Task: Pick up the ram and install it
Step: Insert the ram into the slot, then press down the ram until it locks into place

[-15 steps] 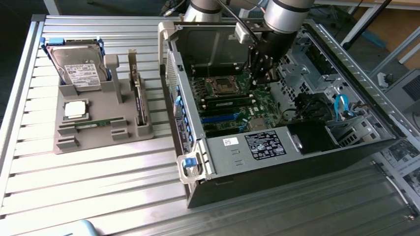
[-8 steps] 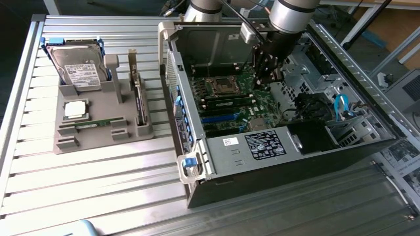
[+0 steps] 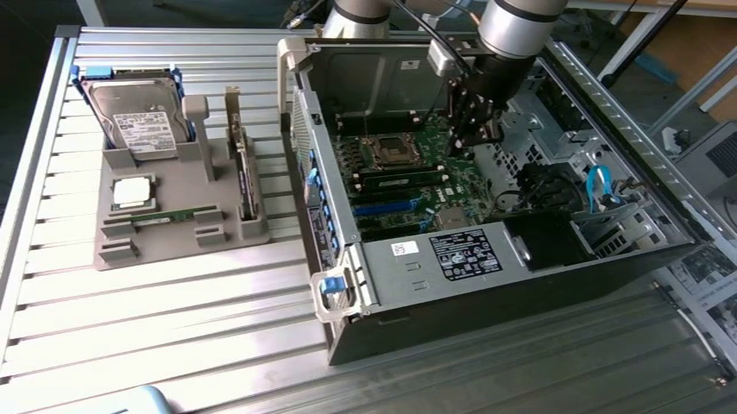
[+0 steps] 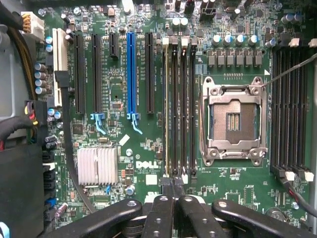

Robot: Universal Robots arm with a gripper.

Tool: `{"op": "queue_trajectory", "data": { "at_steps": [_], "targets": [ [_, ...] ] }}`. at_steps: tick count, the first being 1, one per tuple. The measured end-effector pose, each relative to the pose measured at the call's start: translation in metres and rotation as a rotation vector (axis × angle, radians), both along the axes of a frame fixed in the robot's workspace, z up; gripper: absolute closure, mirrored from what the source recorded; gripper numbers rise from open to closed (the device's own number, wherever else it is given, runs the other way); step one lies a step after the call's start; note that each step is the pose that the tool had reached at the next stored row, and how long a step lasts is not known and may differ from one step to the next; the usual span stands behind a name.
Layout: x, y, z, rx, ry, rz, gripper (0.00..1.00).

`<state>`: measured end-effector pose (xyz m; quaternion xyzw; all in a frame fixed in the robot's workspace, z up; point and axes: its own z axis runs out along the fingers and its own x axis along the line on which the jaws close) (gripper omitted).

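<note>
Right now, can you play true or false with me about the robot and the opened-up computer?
1. The black robot gripper is over the green motherboard inside the open black computer case. True.
2. The gripper's fingers are spread wide open. False: they are shut together.
3. The silver hard drive with a white label stands in the grey plastic holder beside the case. True.
4. A big fan covers the square silver-framed processor socket. False: the socket is uncovered.
5. All the long slots on the motherboard are red. False: most are black, and one long blue slot stands out.
</note>
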<state>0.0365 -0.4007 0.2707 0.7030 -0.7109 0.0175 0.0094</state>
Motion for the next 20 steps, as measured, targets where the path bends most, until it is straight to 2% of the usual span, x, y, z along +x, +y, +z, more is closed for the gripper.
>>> {"op": "queue_trajectory", "data": {
  "at_steps": [13, 20],
  "targets": [
    [0.0005, -0.0001, -0.0002, -0.0002, 0.0001, 0.000, 0.89],
    [-0.0042, 0.0000, -0.0055, -0.0001, 0.0000, 0.000, 0.89]
  ]
}}
